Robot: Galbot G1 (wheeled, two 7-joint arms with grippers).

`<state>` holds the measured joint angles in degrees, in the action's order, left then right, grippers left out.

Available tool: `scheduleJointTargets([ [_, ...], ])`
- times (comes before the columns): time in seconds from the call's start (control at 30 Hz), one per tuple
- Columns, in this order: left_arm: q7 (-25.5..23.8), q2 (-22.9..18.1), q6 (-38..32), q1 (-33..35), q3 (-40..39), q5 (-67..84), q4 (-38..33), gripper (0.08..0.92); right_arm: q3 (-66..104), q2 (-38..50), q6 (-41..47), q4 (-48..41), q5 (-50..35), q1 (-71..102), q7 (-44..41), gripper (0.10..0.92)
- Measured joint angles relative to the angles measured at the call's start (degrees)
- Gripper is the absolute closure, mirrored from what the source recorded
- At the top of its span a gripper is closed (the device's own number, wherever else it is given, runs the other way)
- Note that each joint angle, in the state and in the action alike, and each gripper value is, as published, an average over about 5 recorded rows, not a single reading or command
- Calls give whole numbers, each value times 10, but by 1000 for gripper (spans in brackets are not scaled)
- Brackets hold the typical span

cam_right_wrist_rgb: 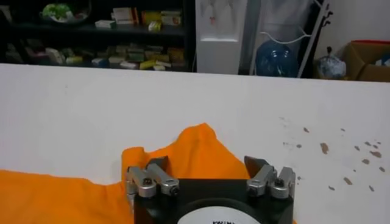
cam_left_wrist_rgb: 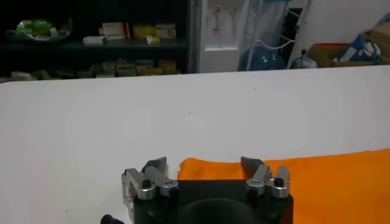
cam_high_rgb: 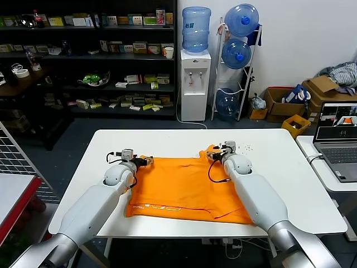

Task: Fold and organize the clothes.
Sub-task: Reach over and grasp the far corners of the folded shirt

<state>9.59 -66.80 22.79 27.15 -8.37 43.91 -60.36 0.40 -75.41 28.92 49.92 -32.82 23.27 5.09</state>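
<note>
The orange T-shirt (cam_high_rgb: 187,187) lies spread on the white table (cam_high_rgb: 279,173), partly folded, with a raised peak of cloth at its far right corner. My left gripper (cam_high_rgb: 146,161) is at the shirt's far left corner, jaws open, with the orange edge (cam_left_wrist_rgb: 210,169) between the fingertips. My right gripper (cam_high_rgb: 218,151) is at the far right corner, jaws open, with the raised orange peak (cam_right_wrist_rgb: 198,149) between the fingertips. Neither gripper pinches the cloth.
A laptop (cam_high_rgb: 337,142) stands on a side table at the right. Behind the table are a water dispenser (cam_high_rgb: 195,84), a rack of bottles (cam_high_rgb: 237,56), shelves (cam_high_rgb: 89,56) and cardboard boxes (cam_high_rgb: 290,103). Brown specks (cam_right_wrist_rgb: 326,147) dot the table beyond the right gripper.
</note>
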Motion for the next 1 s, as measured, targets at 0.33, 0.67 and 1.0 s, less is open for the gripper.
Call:
scheduleJointTargets([
  [0.33,4,-2,0,-1,-3,-1,4,437,-2,4,3,6,-7,7,5,577],
  [0.67,13,-6,-4,-1,-3,-4,4,723,1,8,-10,19,-19,16,12,854],
  [1.0,25,-3,-11,11,13,-6,-14,902,5,26,-34,57,-36,36,24,901],
])
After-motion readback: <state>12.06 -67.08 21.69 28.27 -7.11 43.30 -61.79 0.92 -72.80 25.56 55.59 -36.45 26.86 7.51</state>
